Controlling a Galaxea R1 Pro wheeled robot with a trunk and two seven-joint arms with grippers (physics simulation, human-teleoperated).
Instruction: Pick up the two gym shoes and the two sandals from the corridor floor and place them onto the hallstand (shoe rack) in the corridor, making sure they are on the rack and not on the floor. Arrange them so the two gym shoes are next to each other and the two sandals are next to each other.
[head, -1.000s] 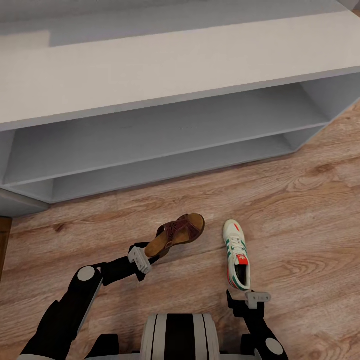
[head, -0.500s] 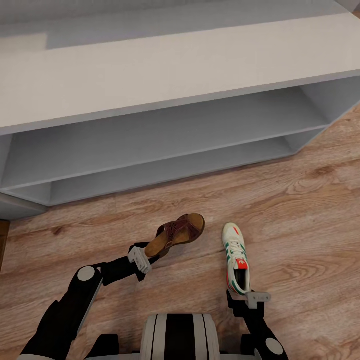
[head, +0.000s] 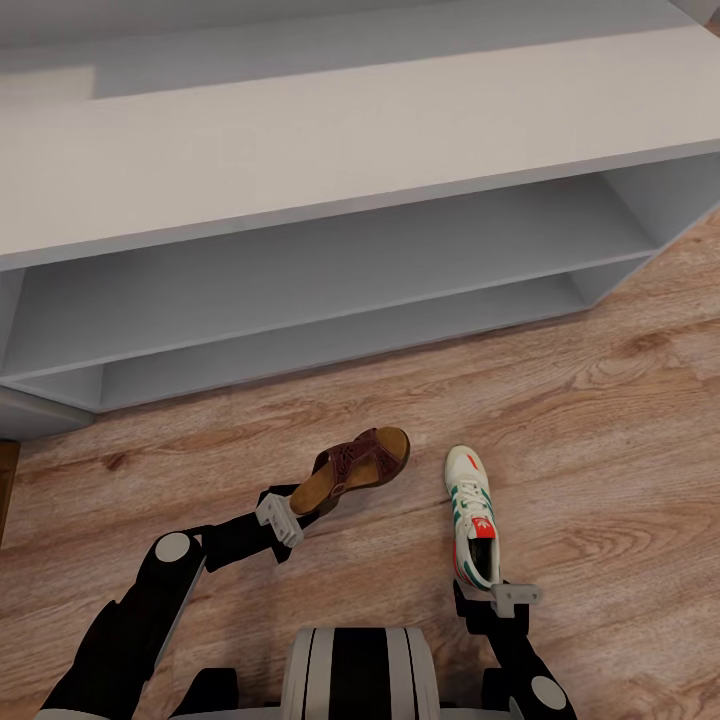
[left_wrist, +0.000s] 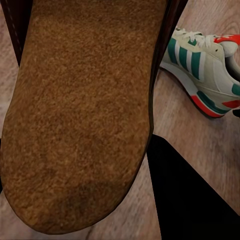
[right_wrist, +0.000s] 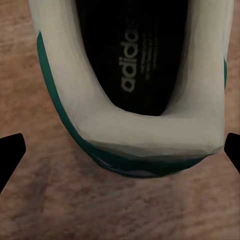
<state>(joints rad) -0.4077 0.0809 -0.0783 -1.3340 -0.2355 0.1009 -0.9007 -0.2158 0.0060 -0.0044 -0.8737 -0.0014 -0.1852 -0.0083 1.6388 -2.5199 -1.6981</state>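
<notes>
One dark maroon sandal (head: 358, 466) with a tan footbed (left_wrist: 85, 110) is tilted, heel toward my left gripper (head: 298, 507), which is shut on that heel. A black finger (left_wrist: 190, 200) shows beside the sole. To the right, one white gym shoe (head: 472, 515) with green stripes lies on the corridor floor (head: 600, 450), toe pointing at the hallstand (head: 330, 130). My right gripper (head: 492, 592) is open just behind its heel. In the right wrist view the shoe's heel (right_wrist: 150, 130) lies between the two spread fingertips (right_wrist: 10, 155).
The pale grey hallstand spans the far side, its two long open shelves (head: 330, 270) facing me and both bare. Wood-plank floor stretches right of the gym shoe. My base (head: 360, 675) sits at the near edge between the arms.
Almost nothing: the view shifted very slightly, while both arms, the sandal and the gym shoe stay where they were.
</notes>
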